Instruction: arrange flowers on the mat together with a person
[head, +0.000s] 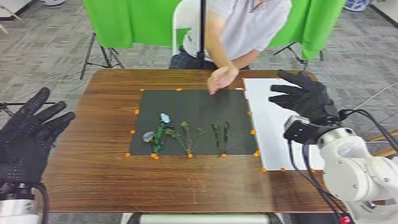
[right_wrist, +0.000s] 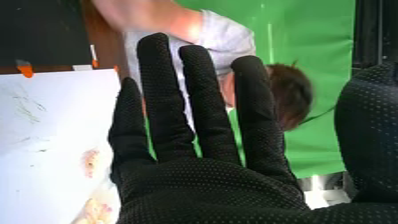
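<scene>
My right hand (head: 306, 100) is held over the white sheet at the right, fingers straight and holding nothing; in the right wrist view the same hand (right_wrist: 213, 185) has its fingers spread. At the far left, my left hand (head: 25, 140) stands open beside the table. On the dark mat (head: 182, 105) lie a light-blue flower with green leaves (head: 160, 135), a branching green stem (head: 187, 137) and thin green stems (head: 221, 135), side by side. A person's hand (head: 222, 78) is over the mat's far edge, apart from the flowers.
The white sheet (head: 271, 115) adjoins the mat's right side; in the right wrist view the sheet (right_wrist: 53, 125) bears faint floral marks. Orange tabs (head: 253, 132) line the edges. The brown table (head: 160, 182) extends in front, and a black pole (head: 202, 30) rises at the far side.
</scene>
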